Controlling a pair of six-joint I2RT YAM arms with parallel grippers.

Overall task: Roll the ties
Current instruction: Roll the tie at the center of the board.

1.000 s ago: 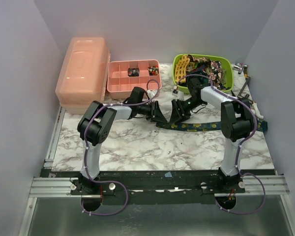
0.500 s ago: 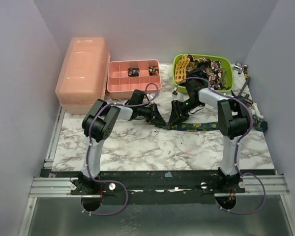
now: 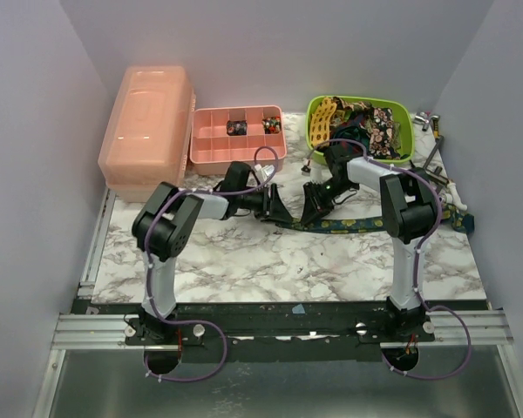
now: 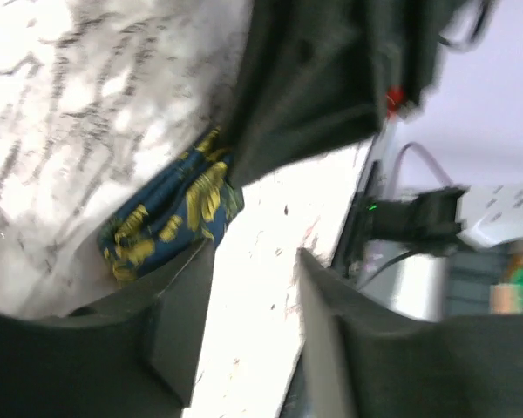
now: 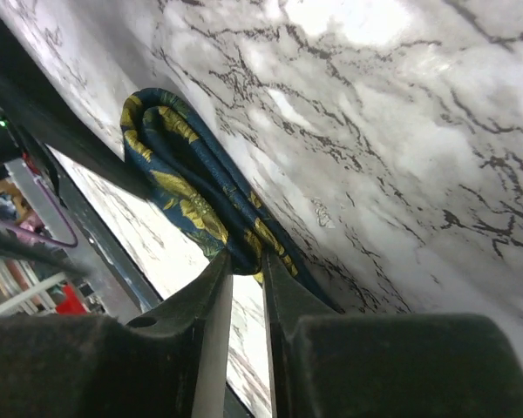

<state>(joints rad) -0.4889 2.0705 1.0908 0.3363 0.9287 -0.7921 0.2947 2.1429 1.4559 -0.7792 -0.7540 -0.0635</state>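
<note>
1. The right pincer [image 5: 241, 279] was pressed almost together, pinching the folded start of the navy tie [image 5: 187, 187] at its tips.
2. The left pincer [image 4: 253, 300] stood spread with nothing between its tips; the small coil sat just beyond 1 finger [image 4: 179, 322].
3. The tie lay in front of the green basket [image 3: 315, 131], its tail flat on the bench [image 3: 244, 252].
4. The roll looked barely begun. A clean turn would likely need a firm right grip, the left steadying the coil's side, edges level and the tail slack.
5. The bench was marble-patterned.
6. More ties [image 3: 370, 117] were heaped in the basket. A pink tray [image 3: 205, 157] sat left of the basket, with a pink box [image 3: 148, 122] further left. Pale walls enclosed everything.
</note>
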